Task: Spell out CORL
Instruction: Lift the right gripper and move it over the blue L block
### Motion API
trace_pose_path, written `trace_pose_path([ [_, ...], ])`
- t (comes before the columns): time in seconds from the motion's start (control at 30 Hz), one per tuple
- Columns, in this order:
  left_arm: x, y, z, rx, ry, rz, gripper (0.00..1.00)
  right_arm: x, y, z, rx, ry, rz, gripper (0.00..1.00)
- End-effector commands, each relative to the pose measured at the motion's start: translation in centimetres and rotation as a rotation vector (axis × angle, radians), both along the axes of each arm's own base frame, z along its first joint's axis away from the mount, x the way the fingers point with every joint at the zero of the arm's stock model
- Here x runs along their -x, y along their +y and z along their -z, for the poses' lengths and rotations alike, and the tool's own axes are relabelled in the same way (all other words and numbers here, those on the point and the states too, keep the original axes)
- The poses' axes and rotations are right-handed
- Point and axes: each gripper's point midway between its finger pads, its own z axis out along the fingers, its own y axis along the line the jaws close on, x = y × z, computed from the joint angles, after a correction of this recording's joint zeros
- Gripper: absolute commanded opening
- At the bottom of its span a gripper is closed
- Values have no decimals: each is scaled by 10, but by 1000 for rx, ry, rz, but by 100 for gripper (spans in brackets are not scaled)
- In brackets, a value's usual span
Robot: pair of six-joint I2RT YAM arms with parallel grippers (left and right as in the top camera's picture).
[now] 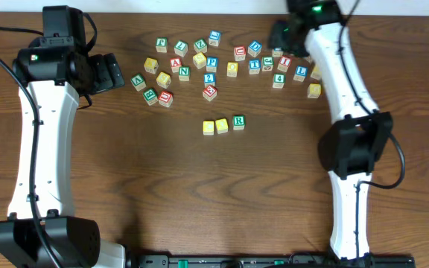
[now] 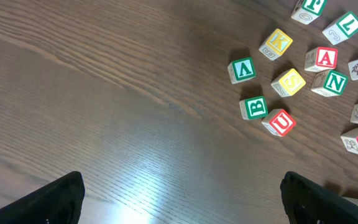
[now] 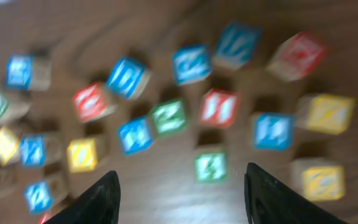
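Three blocks stand in a row at mid-table: two yellow blocks (image 1: 208, 127) (image 1: 222, 126) and a green R block (image 1: 238, 121). Many loose letter blocks lie scattered along the far side (image 1: 199, 59). My left gripper (image 2: 182, 199) is open and empty over bare wood at the far left, left of a green A block (image 2: 242, 70), a green B block (image 2: 253, 107) and a red U block (image 2: 279, 122). My right gripper (image 3: 180, 196) is open and empty above the right cluster, near a green block (image 3: 211, 167); that view is blurred.
The right cluster holds blue, red, yellow and green blocks (image 1: 278, 65). A blue 2 block (image 1: 209, 78) and a red block (image 1: 210, 92) lie just behind the row. Both arms stand at the table's sides.
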Motion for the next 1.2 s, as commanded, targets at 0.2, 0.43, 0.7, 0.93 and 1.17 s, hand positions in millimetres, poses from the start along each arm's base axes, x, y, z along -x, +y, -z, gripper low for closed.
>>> trace_pose_path([
  [0.2, 0, 3, 4, -17, 14, 7, 99, -19, -47, 3, 0, -60, 84, 61],
  [0.43, 0, 3, 4, -17, 14, 7, 99, -5, -62, 41, 3, 37, 129, 60],
  [0.7, -1, 3, 4, -17, 12, 7, 99, 1, -64, 76, 10, 76, 131, 59],
  [0.93, -1, 3, 4, -17, 12, 7, 99, -2, -65, 96, 17, 66, 122, 57],
  [1.17, -1, 3, 4, -17, 12, 7, 99, -6, -66, 110, 38, 70, 88, 54],
])
